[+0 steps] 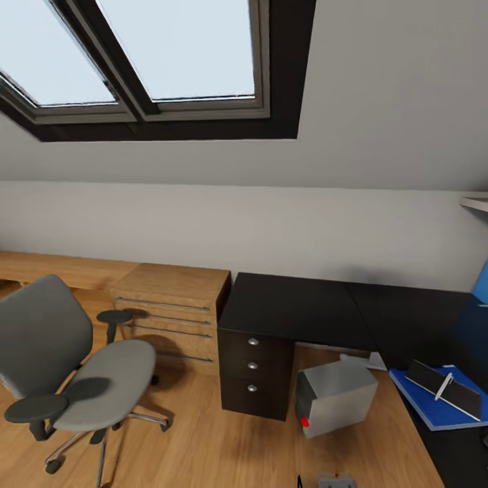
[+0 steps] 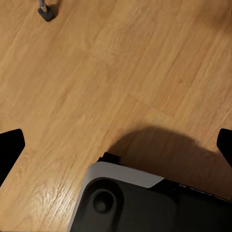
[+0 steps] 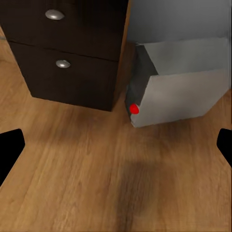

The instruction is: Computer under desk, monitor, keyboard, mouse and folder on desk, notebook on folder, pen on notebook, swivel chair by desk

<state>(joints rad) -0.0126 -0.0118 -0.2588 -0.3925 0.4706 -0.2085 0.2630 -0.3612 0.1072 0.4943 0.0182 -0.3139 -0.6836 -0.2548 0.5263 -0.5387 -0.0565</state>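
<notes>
Two tools are seen spread wide and empty: the left tool [image 2: 117, 147] hangs over bare wooden floor, and the right tool [image 3: 117, 147] is aimed at the floor just before the computer [image 3: 179, 82].

The computer stands on the floor just beside the black drawers of the desk [image 1: 298, 308], in the inner corner of the L, turned at an angle. Whether it sits wholly beneath the top cannot be told. It is judged to be heavy, rigid and smooth-sided, so a lift would be risky. A push low on a flat side wall would be better, kept away from the darker front panel with its red spot, with the case slid over the floor.

The folder [image 1: 423, 407] lies on the desk at the right, with the notebook [image 1: 461, 396] on it and the pen [image 1: 444, 385] on the notebook. All three are judged light and thin, and the pen could easily roll, so the stack is best left alone.

The swivel chair [image 1: 102, 379] stands well apart from the desk, in front of the wooden cabinet [image 1: 173, 298]. It is expected to roll and turn freely on its casters. A hold on an armrest or the seat edge would let it be drawn across.
</notes>
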